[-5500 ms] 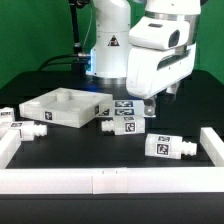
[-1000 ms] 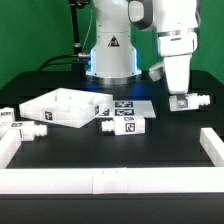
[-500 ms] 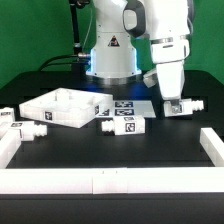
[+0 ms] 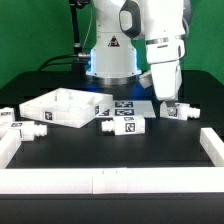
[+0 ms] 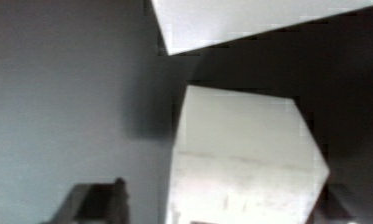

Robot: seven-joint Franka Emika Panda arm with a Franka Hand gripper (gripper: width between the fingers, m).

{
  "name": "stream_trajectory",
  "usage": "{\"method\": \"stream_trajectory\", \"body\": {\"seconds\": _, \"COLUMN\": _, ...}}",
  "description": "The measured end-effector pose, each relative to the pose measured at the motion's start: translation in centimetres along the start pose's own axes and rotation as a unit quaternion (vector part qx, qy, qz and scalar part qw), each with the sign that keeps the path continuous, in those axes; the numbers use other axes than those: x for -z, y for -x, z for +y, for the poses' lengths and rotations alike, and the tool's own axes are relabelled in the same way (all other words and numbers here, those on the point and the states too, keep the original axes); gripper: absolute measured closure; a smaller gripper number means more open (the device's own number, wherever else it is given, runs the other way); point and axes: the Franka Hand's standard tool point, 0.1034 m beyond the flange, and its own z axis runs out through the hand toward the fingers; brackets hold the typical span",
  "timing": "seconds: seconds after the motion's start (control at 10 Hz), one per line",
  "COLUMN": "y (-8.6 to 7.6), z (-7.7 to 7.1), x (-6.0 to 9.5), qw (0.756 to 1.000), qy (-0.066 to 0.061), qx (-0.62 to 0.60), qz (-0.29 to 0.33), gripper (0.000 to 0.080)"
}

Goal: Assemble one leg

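Observation:
My gripper [image 4: 171, 103] is opening around a leg [image 4: 179, 110], a small white blocky peg with a black-and-white tag, and the leg lies level at the exterior view's right. In the wrist view the leg [image 5: 245, 150] lies between my fingers [image 5: 94, 200], with my gripper [image 5: 224, 202] around its end. One more leg lies mid-table. Two others [image 4: 22, 127] [image 4: 5, 116] lie at the exterior view's left.
The large white square panel with a raised rim [image 4: 45, 113] lies left of centre. The marker board [image 4: 130, 104] lies behind the middle leg. A white wall [image 4: 110, 182] borders the table's front and sides. The robot base [image 4: 110, 55] stands behind.
The leg that lay at the front right has been picked up. Over the last second my gripper has carried it toward the exterior view's left and slightly lower.

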Motion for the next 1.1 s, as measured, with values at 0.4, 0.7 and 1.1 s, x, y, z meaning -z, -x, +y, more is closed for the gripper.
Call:
{"method": "stream_trajectory", "body": {"seconds": 0.4, "y": 1.6, "z": 2.9, "x": 3.9, "qw": 0.999, "qy": -0.011, "qx": -0.005, "qz": -0.051, "gripper": 0.0153}}
{"method": "stream_trajectory", "body": {"seconds": 0.7, "y": 1.8, "z": 7.6, "x": 5.0, "qw": 0.998, "qy": -0.001, "qx": 0.015, "qz": -0.062, "gripper": 0.0151}}
{"method": "stream_trajectory", "body": {"seconds": 1.1, "y": 1.4, "z": 7.2, "x": 4.0, "qw": 0.998, "qy": -0.007, "qx": 0.014, "qz": -0.061, "gripper": 0.0151}}
